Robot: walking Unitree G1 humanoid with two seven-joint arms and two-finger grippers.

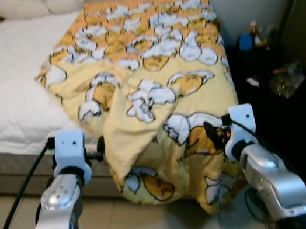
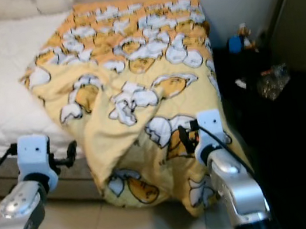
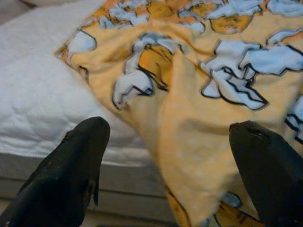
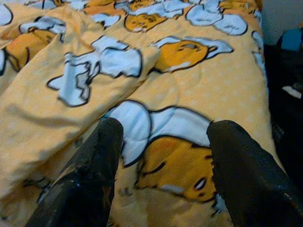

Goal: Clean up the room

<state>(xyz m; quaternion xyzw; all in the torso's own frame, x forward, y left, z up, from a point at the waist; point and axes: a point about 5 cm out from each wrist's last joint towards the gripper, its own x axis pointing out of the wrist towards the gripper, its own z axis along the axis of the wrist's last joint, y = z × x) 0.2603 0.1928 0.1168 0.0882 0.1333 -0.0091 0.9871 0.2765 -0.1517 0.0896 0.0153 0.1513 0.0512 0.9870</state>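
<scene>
Blanket (image 1: pixel 154 84) of yellow cloth printed with white and orange egg figures lies rumpled across the right side of the bed (image 1: pixel 2 99), its lower end spilling over the foot of the bed and hanging down toward the tiled floor (image 1: pixel 137 224). To its left the white quilted mattress lies bare, with pale pillows (image 1: pixel 33 4) at the head by the wall. No open container can be made out; to the right of the bed a dark stand (image 1: pixel 277 80) carries a few small things, a blue one (image 1: pixel 245 42) and something clear and crinkled (image 1: pixel 287 80), too blurred to tell further. Left gripper (image 3: pixel 168 137) is raised before the foot of the bed at the blanket's left edge, its two black fingers (image 3: pixel 71 165) spread wide apart, holding nothing, with a hanging fold of blanket seen between them. Right gripper (image 4: pixel 163 151) is raised at the blanket's lower right part, its fingers (image 4: pixel 94 165) likewise apart and empty, just above the cloth over an egg figure; whether they touch it cannot be told.
</scene>
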